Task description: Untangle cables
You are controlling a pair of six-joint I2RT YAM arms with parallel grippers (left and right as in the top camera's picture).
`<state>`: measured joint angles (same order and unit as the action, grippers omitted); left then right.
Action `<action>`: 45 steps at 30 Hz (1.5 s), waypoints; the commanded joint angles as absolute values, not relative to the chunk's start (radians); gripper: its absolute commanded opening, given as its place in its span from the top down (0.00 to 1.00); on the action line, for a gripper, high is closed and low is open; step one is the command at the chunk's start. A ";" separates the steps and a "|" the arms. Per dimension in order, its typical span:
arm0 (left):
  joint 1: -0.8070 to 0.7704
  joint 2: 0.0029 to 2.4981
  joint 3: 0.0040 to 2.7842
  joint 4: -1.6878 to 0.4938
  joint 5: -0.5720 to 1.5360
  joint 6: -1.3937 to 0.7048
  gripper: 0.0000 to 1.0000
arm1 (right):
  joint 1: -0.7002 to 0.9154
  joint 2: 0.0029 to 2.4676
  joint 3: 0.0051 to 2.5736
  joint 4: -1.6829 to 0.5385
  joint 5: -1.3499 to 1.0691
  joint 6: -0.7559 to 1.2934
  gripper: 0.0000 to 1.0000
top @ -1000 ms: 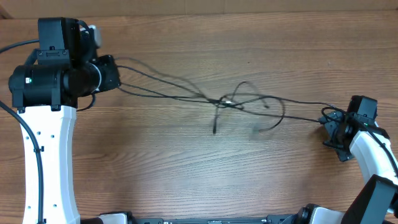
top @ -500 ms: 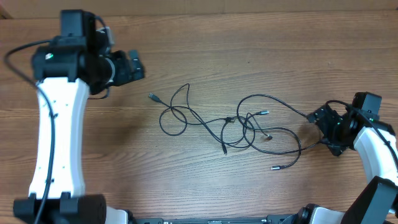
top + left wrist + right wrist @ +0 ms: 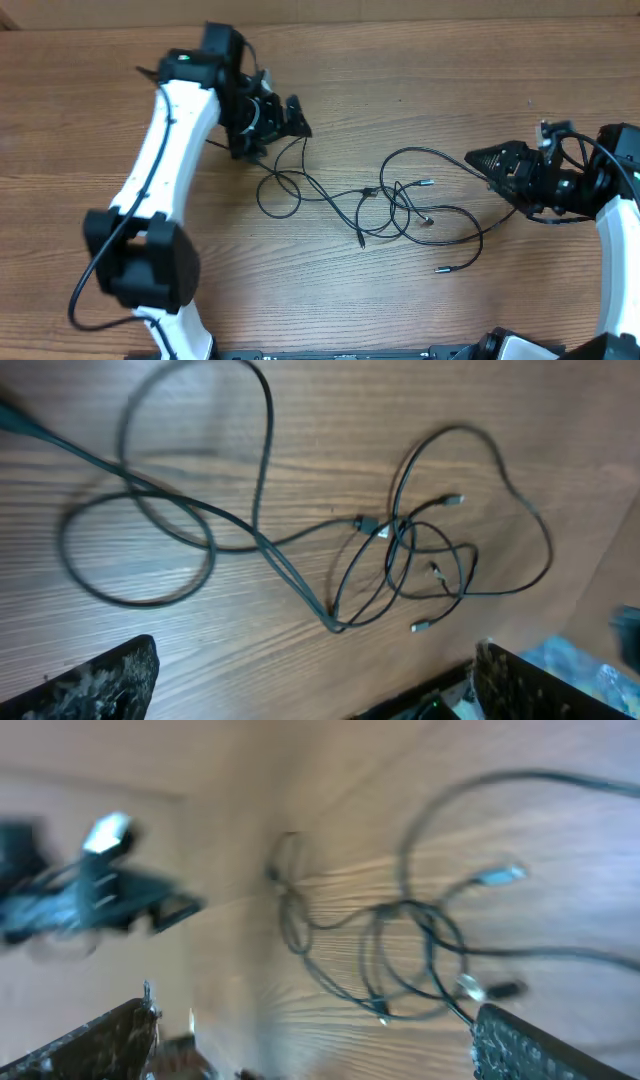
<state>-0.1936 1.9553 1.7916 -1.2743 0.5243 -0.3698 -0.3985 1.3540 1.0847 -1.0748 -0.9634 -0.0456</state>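
Cables [image 3: 368, 191] lie between left gripper [image 3: 302, 121] and right gripper [image 3: 478, 157], both spread empty, seemingly untouched.

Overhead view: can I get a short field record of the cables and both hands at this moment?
cables: thin black cords, knotted in the middle, lying loose on the table
left hand: open, empty, by the tangle's left loops
right hand: open, empty, by the tangle's right loop
task state: not yet untangled

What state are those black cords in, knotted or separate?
Tangled: the cables lie loose on the table, looping through one another at a central crossing.
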 commanded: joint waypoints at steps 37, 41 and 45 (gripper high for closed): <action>-0.419 2.024 1.459 -0.971 0.395 -0.723 0.20 | 0.200 1.532 1.344 -1.040 -0.249 0.248 0.96; -0.439 2.024 1.357 -0.872 0.391 -0.764 0.33 | 0.170 1.475 1.462 -1.110 -0.236 0.238 0.96; -0.424 2.024 1.345 -0.873 0.336 -0.754 0.40 | 0.104 1.424 1.529 -1.177 -0.152 0.244 0.96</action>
<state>-0.4446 2.0163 1.3483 -0.8745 0.3862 -0.7383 0.1486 1.4483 1.4944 -1.1557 -0.2054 0.2562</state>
